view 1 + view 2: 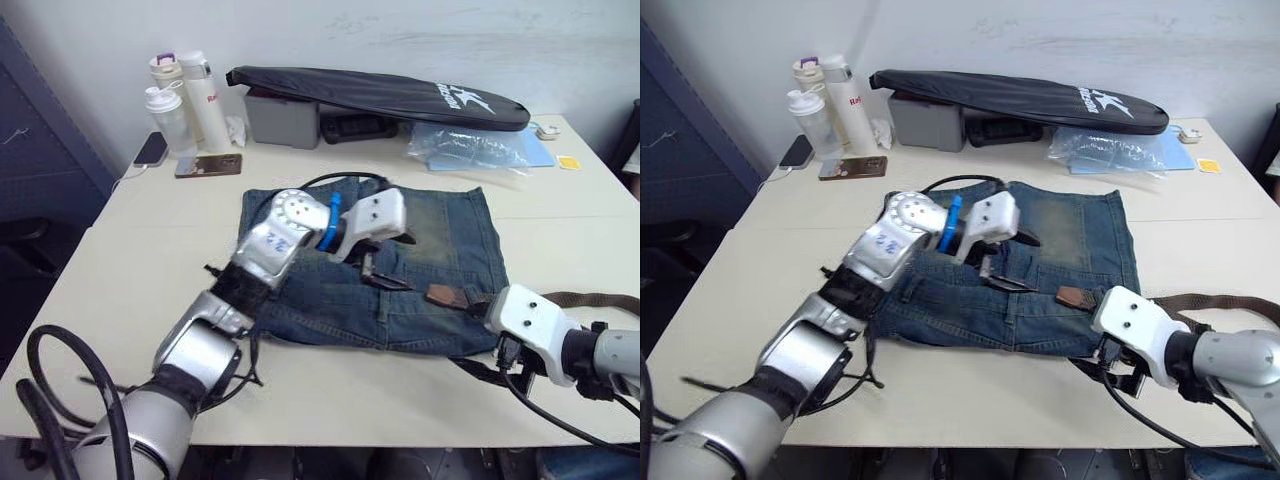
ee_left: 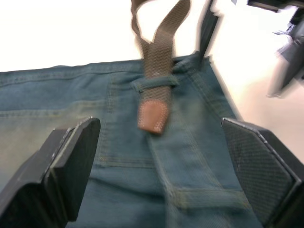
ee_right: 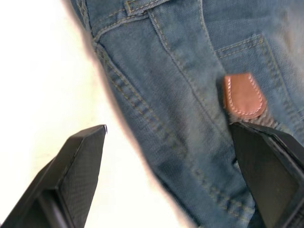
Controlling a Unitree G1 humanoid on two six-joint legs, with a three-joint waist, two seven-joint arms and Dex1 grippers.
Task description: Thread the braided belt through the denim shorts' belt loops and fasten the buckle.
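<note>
Hovering wide open and empty, both tools: left tool [image 1: 385,262] over the shorts [image 1: 450,250], belt [image 2: 159,57] tip ahead through one loop [image 2: 154,84]; a careless tug could unthread it

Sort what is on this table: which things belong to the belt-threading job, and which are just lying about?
Job:
braided belt
denim shorts
belt loop, belt tip already through it
left gripper, right gripper, both open

Lying about:
long black bag
three bottles
two phones
grey box
plastic bag

Silver-grey arms, white wrist housings, black fingers [image 2: 71,161] — blue clip, perhaps.
</note>
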